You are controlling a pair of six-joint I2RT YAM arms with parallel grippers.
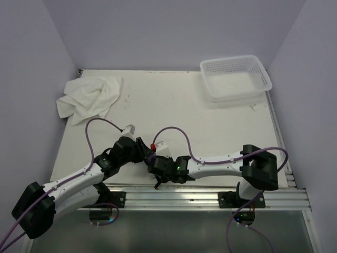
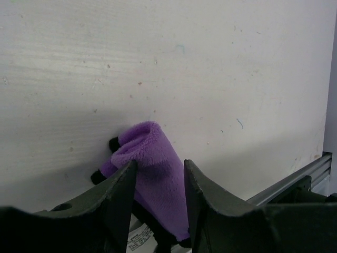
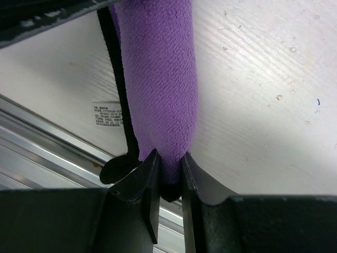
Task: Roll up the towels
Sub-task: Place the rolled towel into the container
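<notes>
two towels are on the worktop [image 1: 210,126], well apart from each other. the white towel [image 1: 89,97] lies crumpled in a loose heap at the far left corner, touched by neither arm. the purple towel [image 3: 158,79] is a tight roll near the front edge, lying flat on the worktop just beside the single metal rail [image 3: 47,142], with its dark edging [image 3: 120,79] running down one side. two arms reach in and meet over that roll: the left arm [image 1: 73,182] from the near left, the right arm [image 1: 221,164] from the near right. the right pincer [image 3: 169,174] is pinching one end of the purple towel, and its two fingers [image 3: 145,179] are pressed close with the cloth squeezed thin between them. the left pincer [image 2: 159,164] straddles the other stretch of the roll, one finger on each side and close against the cloth. whether it squeezes the roll or only flanks it i cannot tell. from above, the roll is mostly hidden under the two wrists. one white perforated basket [image 1: 235,77] sits at the far right corner, with nothing showing inside it. one small printed label [image 3: 108,118] is attached to the purple towel.
</notes>
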